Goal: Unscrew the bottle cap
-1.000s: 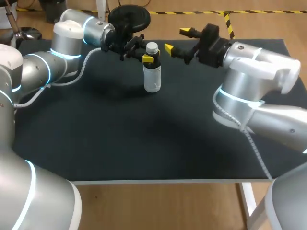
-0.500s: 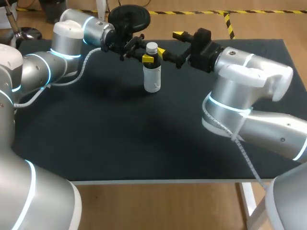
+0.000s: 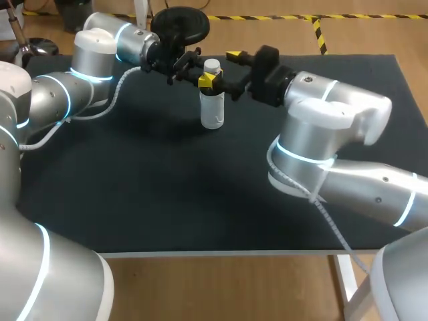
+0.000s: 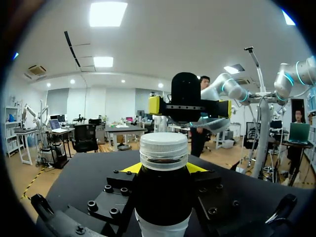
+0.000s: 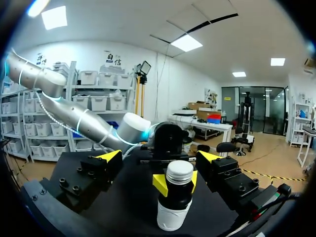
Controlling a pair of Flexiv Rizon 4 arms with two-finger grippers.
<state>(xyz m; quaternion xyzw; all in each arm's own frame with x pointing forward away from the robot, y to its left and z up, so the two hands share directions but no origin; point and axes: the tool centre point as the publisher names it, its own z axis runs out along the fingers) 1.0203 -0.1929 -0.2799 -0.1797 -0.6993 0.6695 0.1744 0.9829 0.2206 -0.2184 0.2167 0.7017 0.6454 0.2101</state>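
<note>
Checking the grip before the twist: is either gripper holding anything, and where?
The left gripper holds the bottle by its dark neck, just under the cap. The right gripper is open, holding nothing.

Bright, even light from ceiling panels (image 4: 107, 14). Matte bench (image 3: 134, 200); faint soft shadow at the bottle's (image 3: 212, 110) 9 o'clock. Sheen on right arm (image 3: 334, 107) shell.
</note>
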